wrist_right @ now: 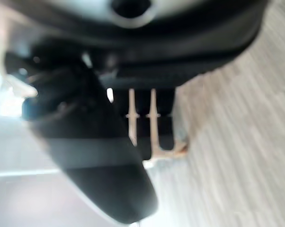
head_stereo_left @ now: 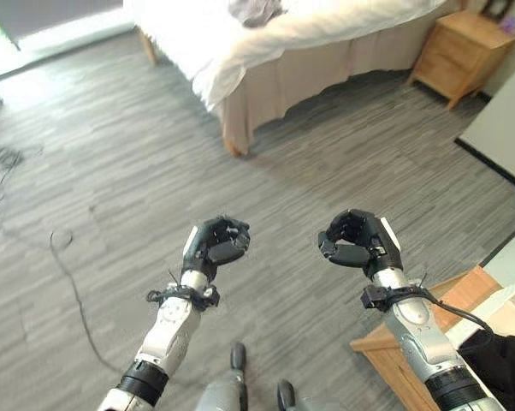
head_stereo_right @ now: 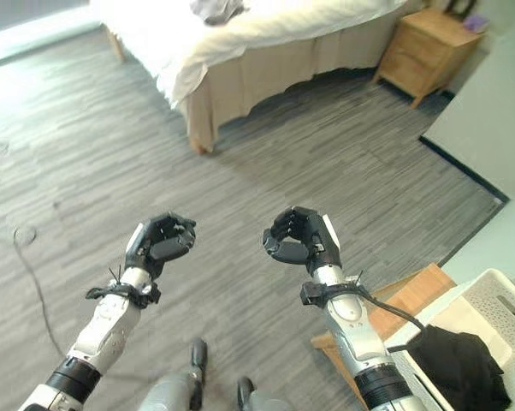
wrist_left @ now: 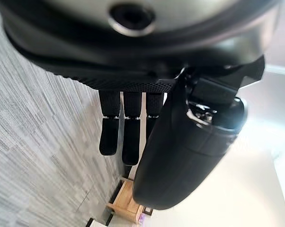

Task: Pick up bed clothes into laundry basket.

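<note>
- Grey wood-plank floor (head_stereo_left: 112,154) spreads across the room, bare between the robot and the bed; nothing stands in the path on that stretch.
- Bed (head_stereo_left: 309,38) sits at the far side with a white cover and a beige skirt hanging to the floor; its near corner leg points toward the robot.
- White laundry basket (head_stereo_right: 497,304) stands at the robot's right, close by, with a black garment (head_stereo_right: 458,360) already draped in it.
- Wooden nightstand (head_stereo_left: 463,51) sits to the right of the bed, well apart from the hands.
- Low wooden piece of furniture (head_stereo_right: 407,300) sits just beside the basket; likely something to swing round when turning to drop clothes.
- Crumpled grey garment (head_stereo_left: 256,11) lies on top of the bed near the far edge, the task's thing; judged soft, light and floppy, it should bunch easily, so best pinched at a raised fold in the middle of the heap.
- Left hand (head_stereo_left: 219,241) is held out over the floor, fingers curled in, nothing in them.
- Right hand (head_stereo_left: 356,240) is likewise raised, fingers curled and empty, well apart from the garment.
</note>
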Robot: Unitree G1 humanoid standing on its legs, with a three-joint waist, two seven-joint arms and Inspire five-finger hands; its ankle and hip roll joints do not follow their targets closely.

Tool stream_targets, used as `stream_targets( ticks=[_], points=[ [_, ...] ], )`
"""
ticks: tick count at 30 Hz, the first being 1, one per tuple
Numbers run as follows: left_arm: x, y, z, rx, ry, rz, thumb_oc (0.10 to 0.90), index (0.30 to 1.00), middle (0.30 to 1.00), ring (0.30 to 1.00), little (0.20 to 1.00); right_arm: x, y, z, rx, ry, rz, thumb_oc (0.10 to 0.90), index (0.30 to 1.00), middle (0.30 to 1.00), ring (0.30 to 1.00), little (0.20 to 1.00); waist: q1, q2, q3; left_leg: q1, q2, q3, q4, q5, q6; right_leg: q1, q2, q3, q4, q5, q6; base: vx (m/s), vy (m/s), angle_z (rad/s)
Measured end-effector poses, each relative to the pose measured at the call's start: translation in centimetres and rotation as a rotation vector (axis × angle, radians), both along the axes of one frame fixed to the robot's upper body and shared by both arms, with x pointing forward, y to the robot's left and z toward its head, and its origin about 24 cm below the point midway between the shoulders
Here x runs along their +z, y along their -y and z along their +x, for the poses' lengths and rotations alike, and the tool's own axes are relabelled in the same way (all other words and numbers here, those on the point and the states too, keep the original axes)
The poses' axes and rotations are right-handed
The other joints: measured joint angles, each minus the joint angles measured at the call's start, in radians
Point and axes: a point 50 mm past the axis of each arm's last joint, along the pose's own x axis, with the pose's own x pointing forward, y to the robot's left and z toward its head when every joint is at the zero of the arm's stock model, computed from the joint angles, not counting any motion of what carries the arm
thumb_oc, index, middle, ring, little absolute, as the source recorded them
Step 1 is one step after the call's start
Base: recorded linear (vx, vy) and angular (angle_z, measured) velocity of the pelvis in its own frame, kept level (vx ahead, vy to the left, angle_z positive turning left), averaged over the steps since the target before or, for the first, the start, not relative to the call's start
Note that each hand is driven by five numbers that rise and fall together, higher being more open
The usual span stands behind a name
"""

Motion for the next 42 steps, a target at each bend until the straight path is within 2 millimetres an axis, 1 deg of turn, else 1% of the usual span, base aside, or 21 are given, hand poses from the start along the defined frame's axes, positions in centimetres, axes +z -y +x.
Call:
stream_targets(
  ticks=[2,4,7,10,15,17,19,20,23,24,26,28,31,35,36,37,38,39,40,41,42],
  points=[
    [0.3,-0.4,0.3,0.012,0.008,0.014,0.4,0.3,0.3,0.3,0.3,0.2,-0.6,0.3,0.007,0.012,0.02,0.4,0.3,0.3,0.3,0.3,0.005,0.003,0.004,0.001,-0.007,0.021,-0.027,0.01,0.007,-0.021,-0.009,0.01,0.008,0.008,0.011,0.08,0.132,-0.36],
    [0.5,-0.8,0.5,0.029,0.013,0.029,0.4,0.3,0.3,0.3,0.3,-0.4,-1.3,0.2,0.031,-0.014,0.021,0.4,0.3,0.3,0.3,0.3,0.0,0.001,0.005,0.031,-0.021,0.036,-0.057,0.007,0.012,-0.023,-0.026,0.025,0.03,0.008,0.024,0.1,0.173,-0.23],
    [0.9,-1.7,0.6,0.071,0.027,0.02,0.4,0.3,0.3,0.3,0.3,-0.6,-2.3,0.1,0.078,-0.021,0.005,0.4,0.3,0.3,0.3,0.3,0.018,0.0,0.006,0.061,-0.019,0.055,-0.087,-0.001,0.024,-0.041,-0.03,0.028,0.067,-0.013,0.064,0.09,0.122,-0.21],
    [1.0,-2.1,0.6,0.099,0.029,0.014,0.4,0.3,0.3,0.3,0.3,-0.5,-2.4,0.2,0.082,-0.02,-0.001,0.4,0.3,0.3,0.3,0.3,0.021,-0.005,0.005,0.054,-0.027,0.053,-0.087,-0.004,0.027,-0.011,-0.036,0.028,0.009,-0.003,0.059,0.07,0.051,0.05],
    [0.1,-2.0,0.0,0.102,-0.002,0.003,0.4,0.3,0.3,0.3,0.3,-0.8,-2.1,0.0,0.083,-0.032,-0.005,0.4,0.3,0.3,0.3,0.3,0.014,-0.009,0.007,0.068,-0.023,0.054,-0.087,-0.012,0.025,0.004,-0.031,0.026,0.013,-0.003,0.059,0.07,0.045,0.02],
    [-0.3,-1.9,-0.2,0.104,-0.014,-0.001,0.4,0.3,0.3,0.3,0.3,-0.9,-1.9,-0.1,0.074,-0.038,-0.013,0.4,0.3,0.3,0.3,0.3,0.012,-0.009,0.009,0.077,-0.008,0.053,-0.083,-0.022,0.027,-0.034,-0.017,0.022,0.103,-0.009,0.066,0.0,0.041,-0.09],
    [-0.2,-2.1,-0.2,0.105,-0.011,0.004,0.4,0.3,0.3,0.3,0.3,-0.8,-1.8,0.0,0.073,-0.032,-0.015,0.4,0.3,0.3,0.3,0.3,0.002,-0.017,0.015,0.085,0.004,0.049,-0.077,-0.038,0.048,-0.15,-0.008,0.024,0.32,-0.046,0.098,0.04,0.048,-0.08],
    [-0.2,-2.1,-0.2,0.106,-0.011,0.006,0.4,0.3,0.3,0.3,0.3,-0.7,-1.9,0.0,0.075,-0.03,-0.016,0.4,0.3,0.3,0.3,0.3,-0.001,-0.019,0.014,0.084,0.002,0.051,-0.077,-0.04,0.052,-0.171,-0.015,0.025,0.345,-0.06,0.102,0.08,0.016,-0.07],
    [0.0,-2.5,-0.1,0.118,-0.006,0.01,0.4,0.3,0.3,0.3,0.3,-0.8,-2.2,0.0,0.085,-0.03,-0.013,0.4,0.3,0.3,0.3,0.3,0.002,-0.019,0.016,0.08,-0.001,0.054,-0.078,-0.038,0.048,-0.185,-0.074,0.028,0.2,-0.036,0.087,0.07,0.003,0.01],
    [0.0,-2.7,-0.1,0.126,-0.004,0.009,0.4,0.3,0.3,0.3,0.3,-0.8,-2.3,0.0,0.091,-0.033,-0.014,0.4,0.3,0.3,0.3,0.3,0.013,-0.021,0.016,0.08,-0.002,0.053,-0.079,-0.039,0.04,-0.171,-0.097,0.028,0.117,0.006,0.088,0.04,0.001,0.06],
    [0.1,-3.1,-0.1,0.137,0.0,0.012,0.4,0.3,0.3,0.3,0.3,-0.8,-2.7,0.0,0.105,-0.033,-0.018,0.4,0.3,0.3,0.3,0.3,0.028,-0.034,0.012,0.077,-0.009,0.057,-0.082,-0.04,0.019,-0.15,-0.119,0.027,0.032,0.089,0.093,0.01,0.0,0.03],
    [-0.1,-3.5,-0.4,0.163,-0.008,-0.001,0.4,0.3,0.3,0.3,0.3,-0.5,-3.1,0.3,0.13,-0.022,-0.033,0.4,0.3,0.3,0.3,0.3,0.029,-0.01,0.015,0.068,0.023,0.068,-0.087,-0.032,-0.005,-0.14,-0.092,0.011,-0.017,0.124,0.065,0.03,-0.013,-0.06],
    [-0.5,-3.3,-0.6,0.158,-0.02,-0.004,0.4,0.3,0.3,0.3,0.3,-0.3,-3.1,0.4,0.13,-0.014,-0.04,0.4,0.3,0.3,0.3,0.3,0.024,-0.008,0.014,0.07,0.052,0.076,-0.087,-0.037,-0.031,-0.122,-0.065,0.011,-0.059,0.141,0.048,0.04,-0.017,-0.13],
    [-0.5,-2.7,-0.5,0.147,-0.018,-0.025,0.4,0.3,0.3,0.3,0.3,-0.1,-2.7,0.6,0.116,-0.005,-0.039,0.4,0.3,0.3,0.3,0.3,0.012,-0.007,0.013,0.071,0.06,0.087,-0.087,-0.042,-0.039,-0.121,-0.056,0.02,-0.071,0.143,0.045,0.03,-0.005,-0.12],
    [-0.5,-2.3,-0.5,0.142,-0.016,-0.037,0.494,0.441,0.441,0.441,0.441,0.0,-2.6,0.6,0.109,-0.004,-0.038,0.4,0.3,0.3,0.3,0.3,0.011,-0.007,0.013,0.074,0.06,0.092,-0.087,-0.044,-0.041,-0.119,-0.057,0.023,-0.072,0.143,0.045,0.04,-0.007,-0.06],
    [-0.4,-2.2,-0.5,0.14,-0.015,-0.041,0.58,0.571,0.571,0.571,0.571,0.0,-2.5,0.6,0.108,-0.003,-0.038,0.42,0.331,0.331,0.331,0.331,0.012,-0.007,0.013,0.075,0.06,0.093,-0.087,-0.044,-0.041,-0.118,-0.057,0.023,-0.072,0.143,0.045,0.04,-0.002,-0.03],
    [-0.4,-2.2,-0.5,0.138,-0.013,-0.041,0.695,0.742,0.742,0.742,0.742,0.0,-2.5,0.6,0.108,-0.003,-0.038,0.478,0.418,0.418,0.418,0.418,0.012,-0.007,0.013,0.077,0.058,0.095,-0.087,-0.044,-0.041,-0.116,-0.059,0.023,-0.072,0.143,0.045,0.03,0.004,0.02],
    [-0.4,-2.2,-0.5,0.138,-0.013,-0.04,0.717,0.775,0.775,0.775,0.775,0.0,-2.5,0.6,0.106,-0.004,-0.038,0.513,0.469,0.469,0.469,0.469,0.012,-0.006,0.013,0.078,0.056,0.095,-0.087,-0.044,-0.041,-0.113,-0.061,0.022,-0.074,0.143,0.045,0.03,0.01,0.05],
    [-0.4,-2.2,-0.5,0.139,-0.012,-0.04,0.8,0.9,0.9,0.9,0.9,0.0,-2.4,0.6,0.105,-0.004,-0.038,0.707,0.761,0.761,0.761,0.761,0.013,-0.006,0.013,0.08,0.055,0.094,-0.087,-0.044,-0.041,-0.11,-0.062,0.021,-0.076,0.143,0.045,0.04,0.01,0.09],
    [-0.3,-2.3,-0.4,0.141,-0.012,-0.037,0.8,0.9,0.9,0.9,0.9,0.0,-2.4,0.6,0.103,-0.003,-0.037,0.8,0.9,0.9,0.9,0.9,0.013,-0.006,0.013,0.084,0.051,0.092,-0.087,-0.045,-0.041,-0.099,-0.067,0.017,-0.085,0.143,0.045,0.03,0.009,0.1],
    [-0.3,-2.3,-0.4,0.141,-0.01,-0.037,0.8,0.9,0.9,0.9,0.9,0.0,-2.3,0.6,0.101,-0.002,-0.037,0.8,0.9,0.9,0.9,0.9,0.013,-0.005,0.012,0.084,0.05,0.091,-0.087,-0.046,-0.042,-0.096,-0.069,0.016,-0.087,0.144,0.046,0.03,0.007,0.1]
  ],
)
